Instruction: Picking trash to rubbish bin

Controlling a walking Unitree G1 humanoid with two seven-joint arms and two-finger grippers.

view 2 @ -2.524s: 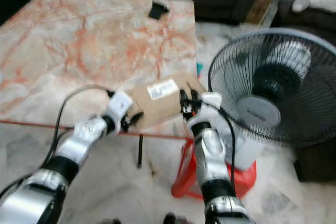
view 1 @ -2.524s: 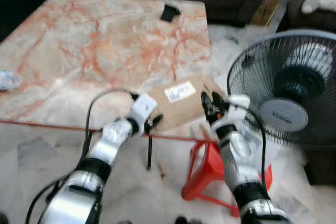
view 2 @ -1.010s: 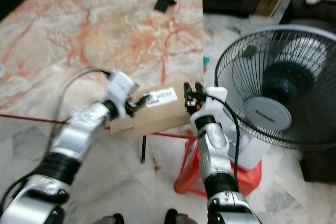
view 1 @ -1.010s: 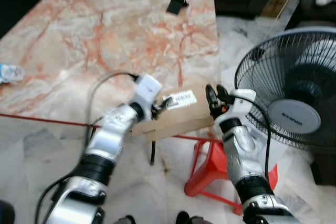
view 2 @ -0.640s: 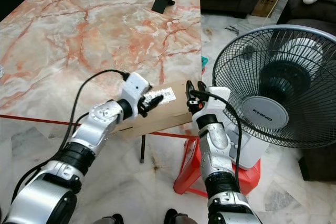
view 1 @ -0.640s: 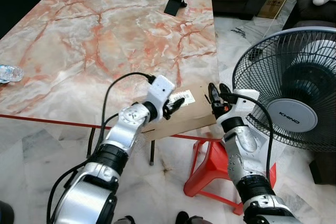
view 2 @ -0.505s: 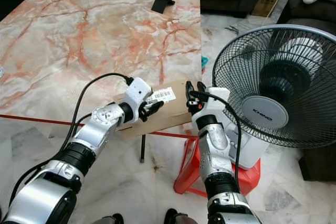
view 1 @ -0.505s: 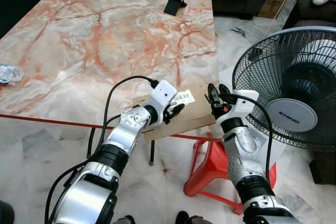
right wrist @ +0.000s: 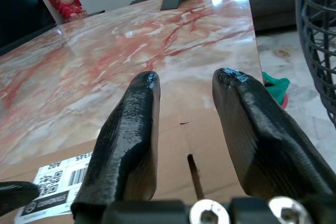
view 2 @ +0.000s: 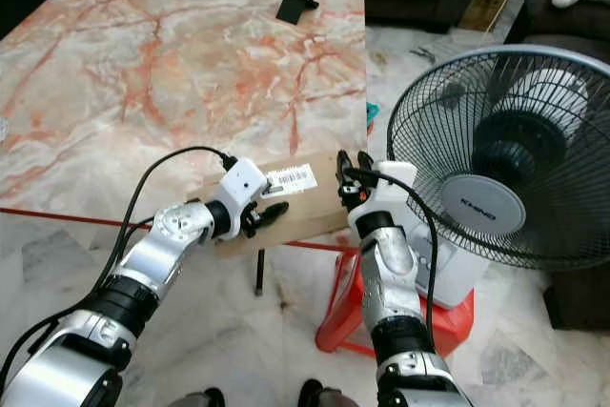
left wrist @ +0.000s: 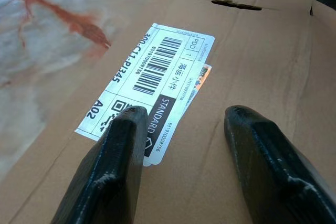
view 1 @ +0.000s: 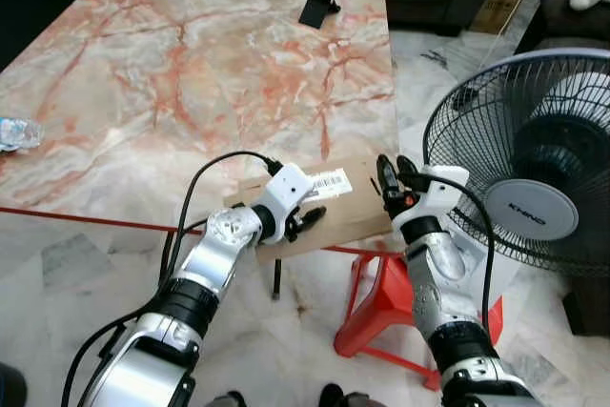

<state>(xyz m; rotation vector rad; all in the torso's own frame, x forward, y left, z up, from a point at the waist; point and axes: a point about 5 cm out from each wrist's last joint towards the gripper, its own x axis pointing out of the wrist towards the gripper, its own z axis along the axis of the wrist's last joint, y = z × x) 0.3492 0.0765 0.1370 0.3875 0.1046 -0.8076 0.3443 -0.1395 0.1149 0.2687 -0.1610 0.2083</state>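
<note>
A flattened cardboard box (view 1: 329, 205) lies at the marble desk's (view 1: 191, 73) near right corner, between the left pincer (view 1: 307, 219) and right pincer (view 1: 392, 178), both parted, holding nothing.

My left gripper (view 1: 303, 219) has slid back toward me along the flat cardboard (view 1: 338, 209), and now it sits near the edge closest to me, just below the white label (view 1: 329, 179). A moment ago its fingers reached up over that label. The cardboard has turned a little and lies flatter on the table (view 1: 191, 64).
</note>
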